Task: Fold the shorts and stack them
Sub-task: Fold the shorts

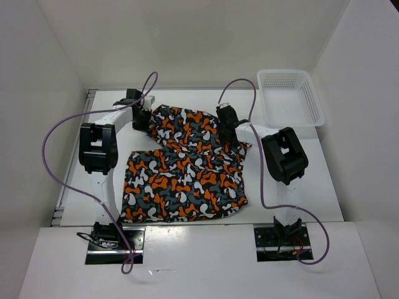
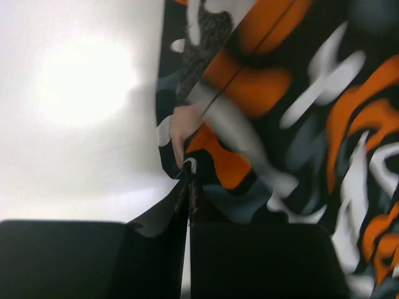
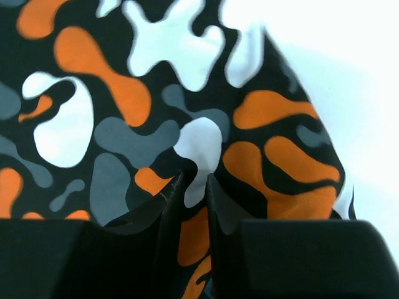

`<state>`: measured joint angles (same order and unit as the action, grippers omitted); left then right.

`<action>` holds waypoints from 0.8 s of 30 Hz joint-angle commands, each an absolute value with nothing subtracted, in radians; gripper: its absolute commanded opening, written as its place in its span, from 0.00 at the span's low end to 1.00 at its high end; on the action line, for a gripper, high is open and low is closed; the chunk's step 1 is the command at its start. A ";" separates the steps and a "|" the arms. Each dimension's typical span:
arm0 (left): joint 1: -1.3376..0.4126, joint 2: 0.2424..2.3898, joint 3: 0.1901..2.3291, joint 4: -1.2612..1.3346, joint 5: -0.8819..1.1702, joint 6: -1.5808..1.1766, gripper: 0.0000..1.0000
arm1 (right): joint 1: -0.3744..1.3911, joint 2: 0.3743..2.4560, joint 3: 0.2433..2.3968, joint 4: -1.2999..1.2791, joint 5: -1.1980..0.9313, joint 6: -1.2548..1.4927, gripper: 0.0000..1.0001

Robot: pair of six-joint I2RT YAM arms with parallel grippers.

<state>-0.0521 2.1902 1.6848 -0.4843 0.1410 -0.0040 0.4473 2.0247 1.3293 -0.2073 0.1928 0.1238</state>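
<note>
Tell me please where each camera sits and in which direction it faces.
Top external: above and behind the robot, looking down at the table, shorts and basket; left arm and right arm show.
Left wrist: on the left arm, facing along the left pincer, shut on the shorts' edge.
Right wrist: on the right arm, facing along the right pincer onto the shorts.
Shared: all views show the shorts.

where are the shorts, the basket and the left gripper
shorts (image 1: 187,180), top view, middle of the spread fabric
basket (image 1: 291,99), top view, bare mesh floor
left gripper (image 2: 189,182), left wrist view, between fingertips pinching the fabric
</note>
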 commanded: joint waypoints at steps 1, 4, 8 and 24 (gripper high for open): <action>0.001 2.001 1.599 -0.570 0.081 0.000 0.07 | 0.454 2.025 1.307 -0.261 0.233 0.179 0.25; 0.021 1.901 1.496 -0.612 0.055 0.000 0.15 | 0.454 2.016 1.285 -0.261 0.253 0.192 0.25; 0.046 1.821 1.370 -0.638 0.021 0.000 0.20 | 0.454 2.006 1.285 -0.261 0.262 0.183 0.25; 0.040 1.925 1.554 -0.554 0.186 0.000 0.57 | 0.454 1.930 1.368 -0.210 0.127 -0.043 0.36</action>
<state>0.0669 1.8595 1.4677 -0.6392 0.1398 -0.0036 0.4477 2.0106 1.3567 -0.2199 0.1356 0.0181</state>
